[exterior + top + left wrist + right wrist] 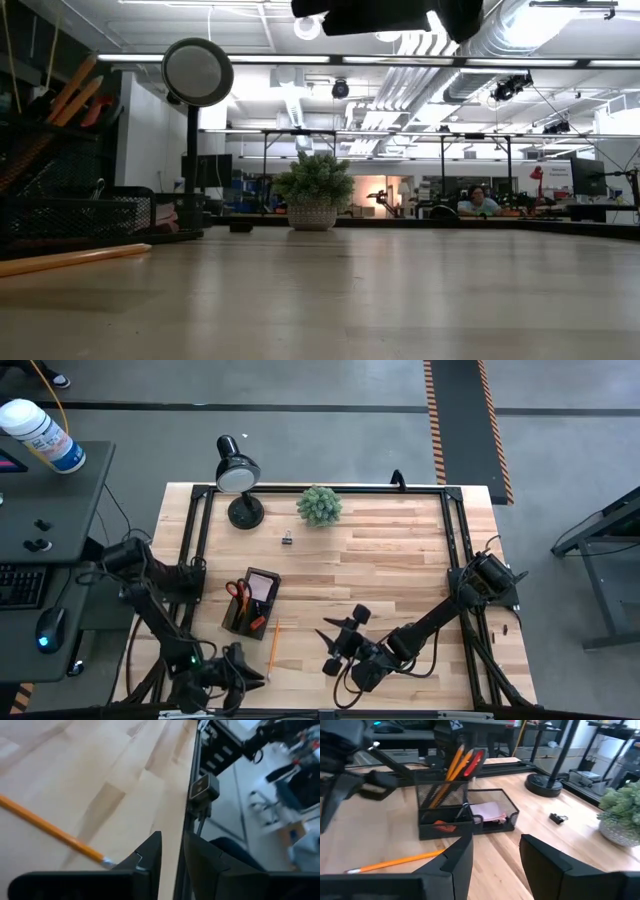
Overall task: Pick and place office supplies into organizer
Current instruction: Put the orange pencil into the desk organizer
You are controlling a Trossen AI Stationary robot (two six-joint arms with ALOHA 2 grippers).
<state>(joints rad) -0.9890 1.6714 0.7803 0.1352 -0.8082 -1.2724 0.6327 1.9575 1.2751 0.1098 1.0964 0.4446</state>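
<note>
The left claw (237, 663) hung at the near edge of the desk (400, 550), its fingers a narrow gap apart and holding nothing. The loose pencil (272, 645) lay just beside it on the bare wood, its metal-capped end close to the fingertips in the left wrist view. The right claw (342, 635) hovered near the middle of the desk, part open and empty, facing the organizer (251, 603).

The step in hand looked like the pick of that pencil. The next move would call for the left claw to spread, straddle the thin shaft and pinch it off the flat surface.

Counted: one organizer, already holding red-handled scissors (236, 591), a pink sticky-note pad (486, 811), at least two pencils standing upright (451, 767) and an orange-red eraser (258, 622). One pencil and one binder clip (287, 538) remained out on the desk, the clip well apart near the plant (319, 506) and lamp (237, 475).
</note>
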